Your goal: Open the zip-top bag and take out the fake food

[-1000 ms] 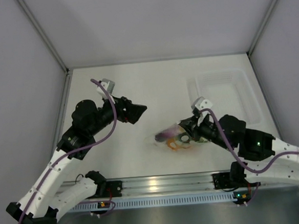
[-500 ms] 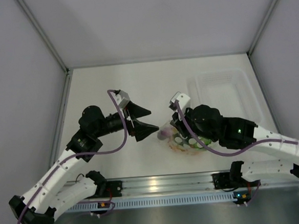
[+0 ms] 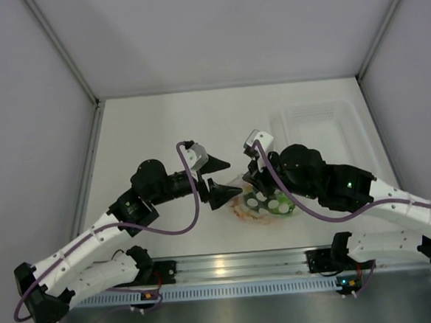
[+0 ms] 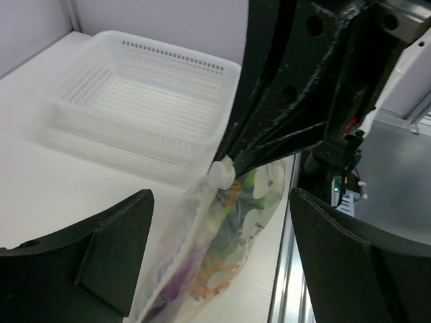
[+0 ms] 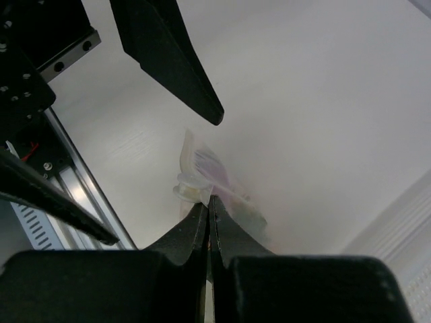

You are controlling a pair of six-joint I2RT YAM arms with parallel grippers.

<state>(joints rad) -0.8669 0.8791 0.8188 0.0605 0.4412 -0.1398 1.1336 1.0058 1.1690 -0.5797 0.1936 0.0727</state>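
Observation:
The zip-top bag (image 3: 266,204) is a clear pouch with white dots; it hangs upright from its top edge. My right gripper (image 3: 251,184) is shut on that edge beside the white slider (image 5: 190,188), jaws pressed together (image 5: 209,205). The fake food shows through the bag: a purple piece (image 4: 168,282), an orange piece (image 4: 214,281) and green (image 4: 259,185). My left gripper (image 3: 221,178) is open just left of the bag, with the bag's lower part (image 4: 222,249) between its fingers (image 4: 101,262), not touching. Its fingers (image 5: 168,60) also show in the right wrist view.
A rigid clear rectangular tray (image 3: 325,135) stands at the back right; in the left wrist view it shows as a perforated basket (image 4: 135,101) behind the bag. The aluminium rail (image 3: 230,265) runs along the near table edge.
My left gripper has swung right to the bag, staying open. My right gripper has moved slightly left, still holding the bag by its top edge.

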